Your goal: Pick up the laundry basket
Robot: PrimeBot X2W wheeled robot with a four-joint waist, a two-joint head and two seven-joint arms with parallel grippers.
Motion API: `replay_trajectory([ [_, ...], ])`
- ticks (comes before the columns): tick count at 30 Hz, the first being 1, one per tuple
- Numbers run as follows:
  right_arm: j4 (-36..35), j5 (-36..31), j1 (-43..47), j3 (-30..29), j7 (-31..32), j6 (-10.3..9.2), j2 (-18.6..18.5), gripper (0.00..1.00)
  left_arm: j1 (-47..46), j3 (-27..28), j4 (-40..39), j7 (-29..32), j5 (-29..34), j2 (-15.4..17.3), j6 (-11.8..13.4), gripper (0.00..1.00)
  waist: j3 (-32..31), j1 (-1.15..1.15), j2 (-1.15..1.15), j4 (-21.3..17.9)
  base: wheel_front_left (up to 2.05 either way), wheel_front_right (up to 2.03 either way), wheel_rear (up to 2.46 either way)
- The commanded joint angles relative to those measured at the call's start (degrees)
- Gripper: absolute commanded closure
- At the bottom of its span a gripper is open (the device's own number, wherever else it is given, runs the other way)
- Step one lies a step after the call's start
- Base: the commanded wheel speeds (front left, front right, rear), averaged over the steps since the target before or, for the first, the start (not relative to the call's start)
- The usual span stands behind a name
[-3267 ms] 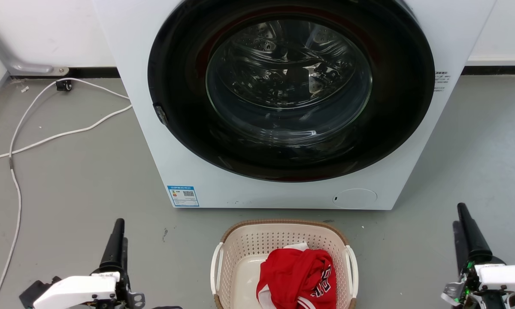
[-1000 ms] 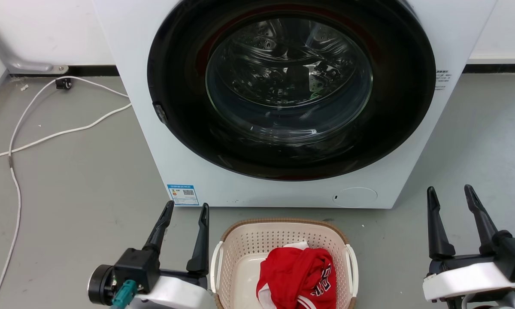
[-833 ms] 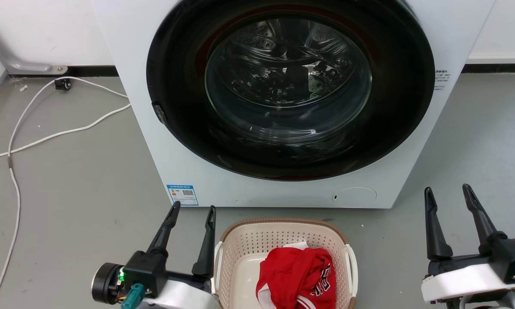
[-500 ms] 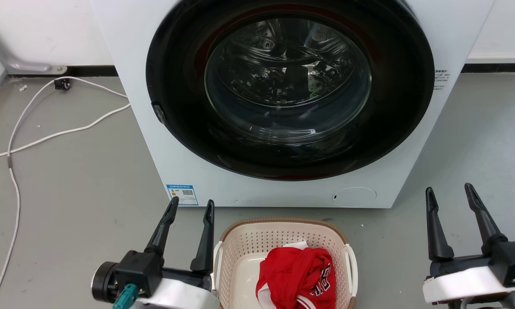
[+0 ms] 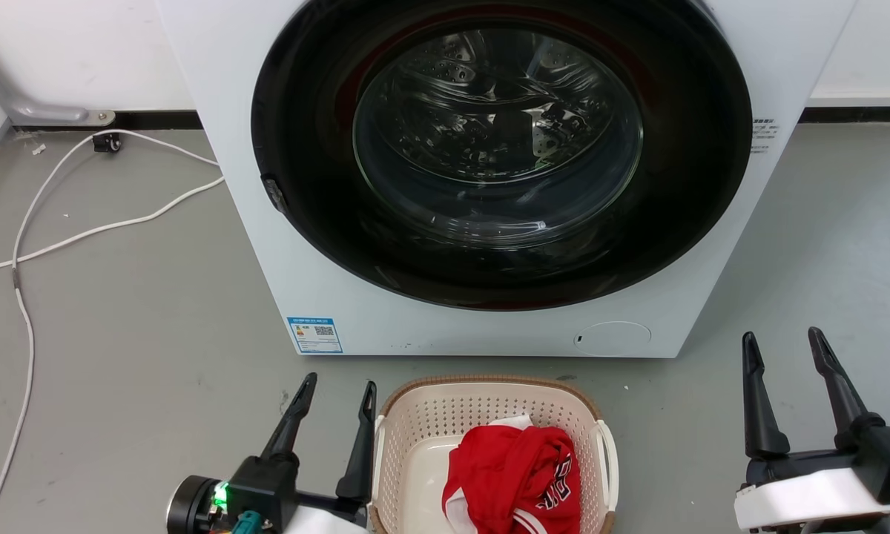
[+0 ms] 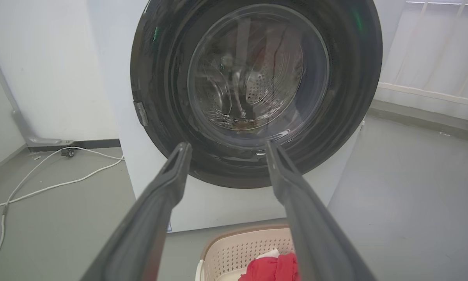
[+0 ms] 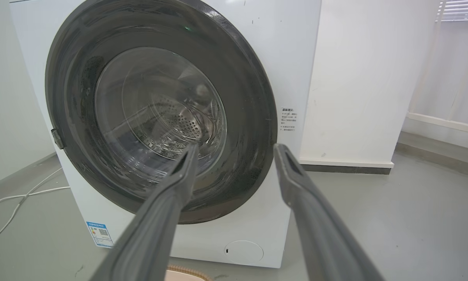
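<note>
The laundry basket [image 5: 445, 424] is cream, perforated, with a brown woven-look rim and white side handles. It sits on the floor in front of the washing machine and holds a red garment [image 5: 515, 475]. My left gripper [image 5: 340, 383] stands open just left of the basket, its inner finger close beside the left handle [image 5: 377, 463]; whether they touch I cannot tell. Far to the right of the basket my right gripper [image 5: 781, 337] is open and empty. The left wrist view has the open left gripper [image 6: 227, 145] above the basket [image 6: 238, 249]. The right gripper [image 7: 236, 148] faces the machine.
A white front-loading washing machine [image 5: 341, 311] with its dark round door [image 5: 500, 141] shut stands right behind the basket. A white cable [image 5: 44, 237] trails over the grey floor at the left. White walls run behind, and bare floor lies on both sides.
Both grippers, open and far apart 3.3 s ago, still stand open. In the last half second the left gripper drew back and edged right along the basket; the right one sank slightly.
</note>
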Motion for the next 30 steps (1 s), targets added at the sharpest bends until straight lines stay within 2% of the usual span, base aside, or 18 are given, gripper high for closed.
replay_trajectory([
  [1, -0.1, -1.4, 0.4, 0.1, -0.6, -0.02, -0.2, 0.00, 0.2, 0.0, 0.1, -0.5, 1.8, -0.2, 0.0, 0.00, 0.0, 0.00, 0.00, 0.1, 0.00, 0.00, 0.00],
  [6, -0.3, -3.2, 0.3, 0.0, -1.1, -0.02, -0.3, 0.00, 0.3, 0.1, 0.2, -1.0, 4.3, -0.7, -0.6, 0.00, 0.0, 0.00, 0.00, 0.1, 0.00, 0.00, 0.00],
  [10, -0.1, -2.4, 0.1, 0.1, -1.0, -0.02, -0.3, 0.00, 0.9, 2.3, -0.2, -0.9, 0.0, -1.5, -1.6, 0.00, 0.0, 0.00, 0.00, 0.1, 0.00, 0.00, 0.00],
  [21, 0.3, -1.9, 0.2, 0.2, -1.0, -0.02, -0.2, 0.00, 1.0, 3.2, 0.3, -0.9, 1.0, -2.0, -2.6, 0.00, -0.1, 0.00, 0.00, 0.0, 0.00, 0.00, 0.00],
  [30, 0.4, -1.8, 0.3, 0.3, -1.0, -0.02, -0.2, 0.00, 0.9, 3.0, 0.0, -0.9, 0.2, -2.0, -1.9, 0.00, 0.1, 0.00, 0.00, 0.3, 0.00, 0.00, 0.00],
])
